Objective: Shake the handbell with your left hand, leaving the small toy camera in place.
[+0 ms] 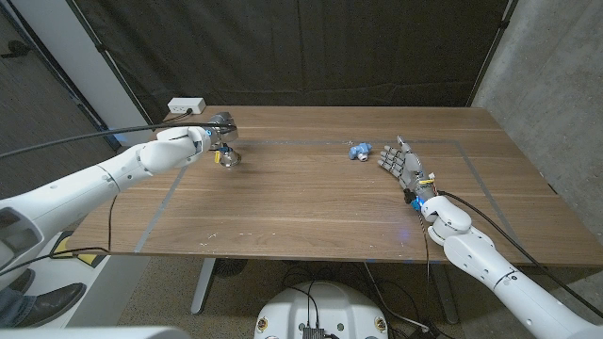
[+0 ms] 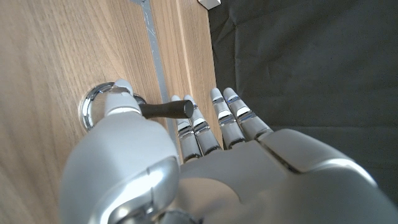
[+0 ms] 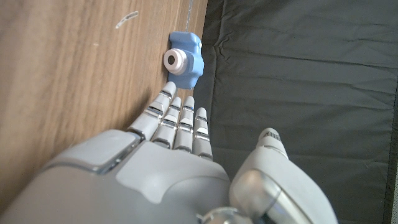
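The silver handbell (image 1: 227, 157) stands at the table's left with its black handle (image 2: 165, 110) pointing up. My left hand (image 1: 191, 141) is right at it. The handle sits between the thumb (image 2: 121, 99) and the straight fingers (image 2: 214, 124), and its tip is at the fingers. No closed grip shows. The small blue toy camera (image 1: 359, 150) lies at the middle right, its lens (image 3: 173, 59) facing my right hand (image 1: 405, 165). That hand waits a short way to the toy's right, with fingers straight and together, holding nothing.
A white power strip (image 1: 187, 106) lies at the back left corner. Grey tape lines (image 1: 283, 143) mark a rectangle on the wooden table (image 1: 301, 207). A black cable (image 1: 85, 139) runs over my left arm. A dark curtain hangs behind.
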`<state>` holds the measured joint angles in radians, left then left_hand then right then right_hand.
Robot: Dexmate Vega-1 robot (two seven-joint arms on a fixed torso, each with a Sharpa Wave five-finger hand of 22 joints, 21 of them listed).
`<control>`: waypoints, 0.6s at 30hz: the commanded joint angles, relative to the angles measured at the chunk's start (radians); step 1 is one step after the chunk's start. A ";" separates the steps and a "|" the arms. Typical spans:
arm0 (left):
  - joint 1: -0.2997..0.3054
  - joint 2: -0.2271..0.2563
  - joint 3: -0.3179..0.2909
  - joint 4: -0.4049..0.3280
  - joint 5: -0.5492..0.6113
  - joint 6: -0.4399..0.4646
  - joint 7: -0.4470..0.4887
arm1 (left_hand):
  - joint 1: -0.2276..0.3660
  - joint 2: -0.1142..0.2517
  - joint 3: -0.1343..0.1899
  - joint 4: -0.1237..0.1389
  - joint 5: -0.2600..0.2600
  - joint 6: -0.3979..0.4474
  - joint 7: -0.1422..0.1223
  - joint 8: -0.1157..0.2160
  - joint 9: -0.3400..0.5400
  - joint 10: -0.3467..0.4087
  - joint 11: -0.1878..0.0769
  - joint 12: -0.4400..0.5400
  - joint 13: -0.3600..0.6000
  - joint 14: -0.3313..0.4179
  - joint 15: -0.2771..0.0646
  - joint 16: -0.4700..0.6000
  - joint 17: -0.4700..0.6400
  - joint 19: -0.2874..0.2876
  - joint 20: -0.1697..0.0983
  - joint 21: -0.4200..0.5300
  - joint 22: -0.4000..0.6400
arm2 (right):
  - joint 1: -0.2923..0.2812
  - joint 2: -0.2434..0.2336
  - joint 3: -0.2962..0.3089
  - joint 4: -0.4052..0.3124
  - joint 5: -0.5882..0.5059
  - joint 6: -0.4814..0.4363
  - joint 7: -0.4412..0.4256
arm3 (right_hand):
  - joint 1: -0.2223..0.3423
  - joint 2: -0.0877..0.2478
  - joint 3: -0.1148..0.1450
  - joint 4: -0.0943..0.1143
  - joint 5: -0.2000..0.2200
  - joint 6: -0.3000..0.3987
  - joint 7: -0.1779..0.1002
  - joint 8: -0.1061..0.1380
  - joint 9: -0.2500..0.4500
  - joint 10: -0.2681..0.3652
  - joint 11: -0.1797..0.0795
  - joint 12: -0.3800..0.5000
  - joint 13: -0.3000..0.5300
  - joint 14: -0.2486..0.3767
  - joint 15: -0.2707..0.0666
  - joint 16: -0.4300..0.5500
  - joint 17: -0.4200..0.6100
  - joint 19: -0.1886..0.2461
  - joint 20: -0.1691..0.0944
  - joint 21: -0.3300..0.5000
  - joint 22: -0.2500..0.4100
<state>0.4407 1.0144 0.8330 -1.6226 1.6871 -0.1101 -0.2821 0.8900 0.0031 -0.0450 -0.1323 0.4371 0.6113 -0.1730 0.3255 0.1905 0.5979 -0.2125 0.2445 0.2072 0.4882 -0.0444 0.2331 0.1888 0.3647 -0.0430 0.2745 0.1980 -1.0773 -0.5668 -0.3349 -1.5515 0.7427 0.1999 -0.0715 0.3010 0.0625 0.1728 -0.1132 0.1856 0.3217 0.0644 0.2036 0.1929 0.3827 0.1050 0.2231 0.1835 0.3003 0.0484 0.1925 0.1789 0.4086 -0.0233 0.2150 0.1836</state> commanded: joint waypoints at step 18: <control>-0.020 -0.015 0.057 0.047 0.007 0.045 0.004 | 0.026 0.018 -0.001 0.007 0.004 0.071 -0.005 0.021 0.001 0.063 -0.003 0.011 0.017 0.031 -0.134 0.004 0.013 -0.039 -0.014 -0.006 0.013 | 0.018 0.002 -0.012 0.032 0.013 -0.031 0.021 | 0.003 0.006 0.009 -0.001 -0.004 0.005 -0.009 0.004 0.004 0.012 0.001 0.007 0.006 0.011 -0.004 0.003 0.004 0.007 0.000 0.006 0.006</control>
<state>0.4183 0.9927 0.8783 -1.5820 1.6776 -0.1023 -0.2796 0.9122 0.0074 -0.0450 -0.1323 0.4370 0.6665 -0.1786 0.3407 0.1906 0.6500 -0.2146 0.2516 0.2174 0.5150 -0.0495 0.2368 0.1950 0.3472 -0.0423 0.2746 0.2073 -1.0707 -0.5665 -0.3390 -1.5371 0.7460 0.1868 -0.0645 0.3010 0.0625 0.1727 -0.1131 0.1845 0.3270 0.0589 0.2035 0.1929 0.3826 0.1050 0.2231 0.1835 0.3045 0.0441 0.1924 0.1789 0.4085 -0.0232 0.2150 0.1836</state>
